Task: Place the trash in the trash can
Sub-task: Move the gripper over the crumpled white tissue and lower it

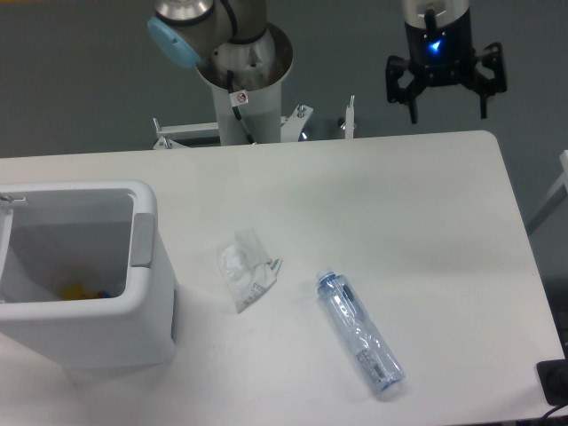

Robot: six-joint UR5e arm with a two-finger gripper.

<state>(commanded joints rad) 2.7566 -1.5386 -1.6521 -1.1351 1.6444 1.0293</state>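
Observation:
Two pieces of trash lie on the white table (399,204). One is a crumpled whitish-clear plastic wrapper (246,269) near the middle. The other is a clear plastic bottle (359,333) with a bluish cap, lying on its side to the right of the wrapper, cap pointing up-left. The white boxy trash can (142,284) with a grey panel stands at the left front; something yellow and blue rests at its bottom. My gripper (446,111) hangs high above the table's far right edge, fingers spread open and holding nothing.
The arm's grey base column (244,84) is mounted behind the table's far edge at centre. A dark object (555,382) sits at the table's front right corner. The table's right edge runs well to the right of the bottle.

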